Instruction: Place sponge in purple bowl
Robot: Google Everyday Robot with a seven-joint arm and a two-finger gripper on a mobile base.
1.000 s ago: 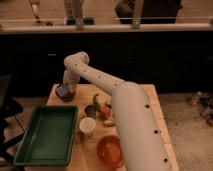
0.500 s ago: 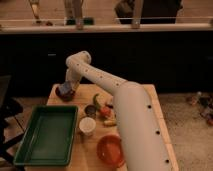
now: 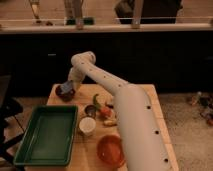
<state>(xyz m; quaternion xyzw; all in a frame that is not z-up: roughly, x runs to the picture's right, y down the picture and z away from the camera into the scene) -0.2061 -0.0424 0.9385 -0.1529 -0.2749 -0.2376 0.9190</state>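
Wooden worktop (image 3: 82, 99), far left corner: tool (image 3: 69, 85) poised directly over purple bowl (image 3: 64, 93), sponge (image 3: 67, 88) at its tip (grip state cannot be told), presumably positioned for release

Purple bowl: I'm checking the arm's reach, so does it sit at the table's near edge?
No, the purple bowl sits at the far left corner of the table, with the gripper right over it.
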